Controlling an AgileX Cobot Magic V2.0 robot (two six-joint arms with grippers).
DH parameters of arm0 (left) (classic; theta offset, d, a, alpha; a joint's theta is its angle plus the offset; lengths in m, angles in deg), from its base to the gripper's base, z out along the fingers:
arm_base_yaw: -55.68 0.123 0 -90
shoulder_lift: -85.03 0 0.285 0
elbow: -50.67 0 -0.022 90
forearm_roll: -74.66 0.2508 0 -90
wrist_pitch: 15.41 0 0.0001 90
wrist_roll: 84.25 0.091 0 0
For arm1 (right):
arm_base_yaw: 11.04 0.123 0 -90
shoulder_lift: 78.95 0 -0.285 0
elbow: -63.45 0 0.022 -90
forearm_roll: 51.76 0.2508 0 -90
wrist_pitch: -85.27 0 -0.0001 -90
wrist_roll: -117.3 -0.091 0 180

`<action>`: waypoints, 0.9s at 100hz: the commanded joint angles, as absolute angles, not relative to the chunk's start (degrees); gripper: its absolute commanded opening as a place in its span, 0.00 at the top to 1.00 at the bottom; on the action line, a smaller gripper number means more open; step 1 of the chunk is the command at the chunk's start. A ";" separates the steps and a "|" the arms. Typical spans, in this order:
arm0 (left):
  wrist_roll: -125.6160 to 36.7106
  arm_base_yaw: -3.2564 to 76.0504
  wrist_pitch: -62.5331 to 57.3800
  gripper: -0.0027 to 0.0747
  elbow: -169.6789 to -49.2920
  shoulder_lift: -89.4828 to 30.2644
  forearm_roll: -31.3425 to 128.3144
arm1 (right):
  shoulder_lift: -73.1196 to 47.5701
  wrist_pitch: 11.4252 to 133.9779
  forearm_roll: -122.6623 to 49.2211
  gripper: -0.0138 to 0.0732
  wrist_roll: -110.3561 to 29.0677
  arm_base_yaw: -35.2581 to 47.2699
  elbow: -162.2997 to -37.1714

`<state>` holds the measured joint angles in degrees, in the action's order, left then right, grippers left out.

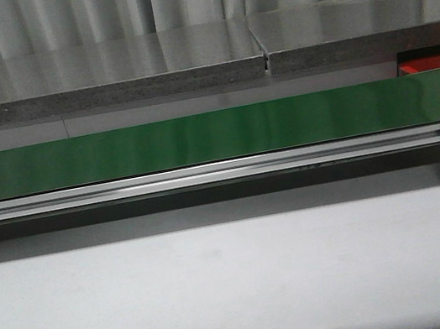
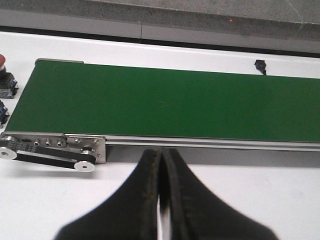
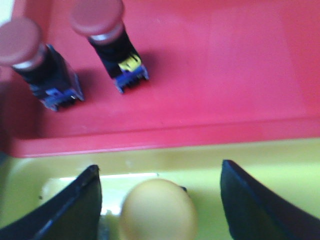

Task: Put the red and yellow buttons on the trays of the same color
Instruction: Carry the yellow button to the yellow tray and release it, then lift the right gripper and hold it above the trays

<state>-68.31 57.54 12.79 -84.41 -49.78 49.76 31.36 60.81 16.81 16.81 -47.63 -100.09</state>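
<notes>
The left claw (image 2: 161, 200) is seen clenched, empty. The right claw (image 3: 160, 200) is spread around a yellow-capped button (image 3: 156, 210) over a pale yellow tray (image 3: 260, 165), beside the bright red flat tray (image 3: 225, 75) bearing two red-capped buttons (image 3: 102, 30). The yellow-capped button could be toppled if clipped on withdrawal.

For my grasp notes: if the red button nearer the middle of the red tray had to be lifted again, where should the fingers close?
It stands upright, so close on the black body between the red cap and the blue base, coming from above the red tray, fingers across its long axis.
</notes>
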 commanded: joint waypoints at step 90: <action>-68.38 57.23 9.11 0.99 -85.93 -49.95 48.48 | -9.74 75.43 13.69 0.28 12.02 -18.12 -91.20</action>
